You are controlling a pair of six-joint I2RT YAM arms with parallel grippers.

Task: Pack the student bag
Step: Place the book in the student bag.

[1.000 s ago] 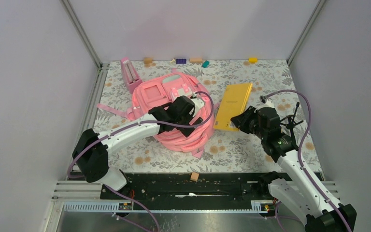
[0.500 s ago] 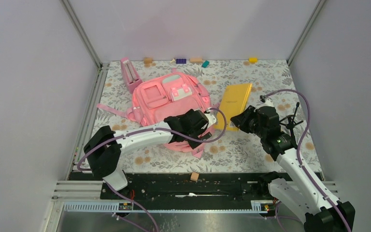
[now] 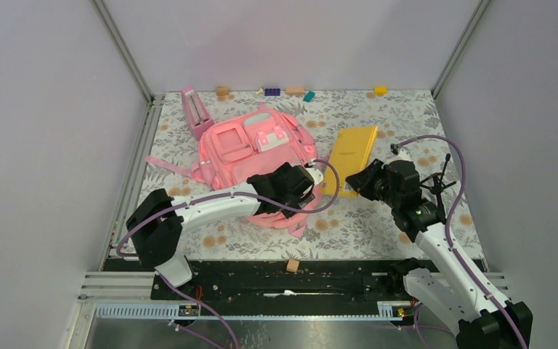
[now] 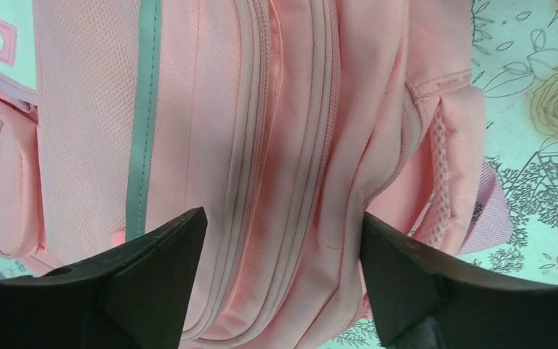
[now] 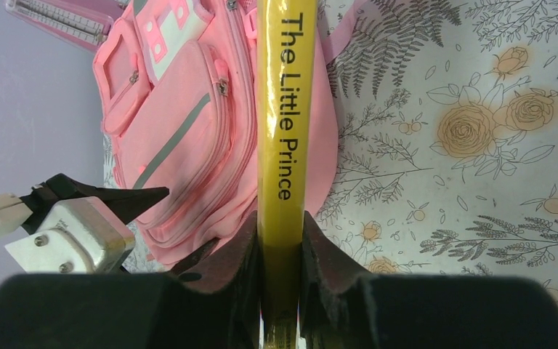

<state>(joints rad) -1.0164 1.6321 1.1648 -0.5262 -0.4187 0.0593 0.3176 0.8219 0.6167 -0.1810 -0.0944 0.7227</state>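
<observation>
Here, the left gripper [image 4: 283, 218] hovers, jaws spread wide, over the zippered near end of the student bag [image 3: 251, 145], which lies on the floral table [image 3: 363, 225]. Just beside it, the right gripper [image 5: 282, 233] clamps a yellow book [image 5: 283, 109].

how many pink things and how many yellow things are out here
pink: 2, the student bag and the metronome-shaped object
yellow: 2, the book in the right gripper and a small block at the far edge
total: 4
</observation>
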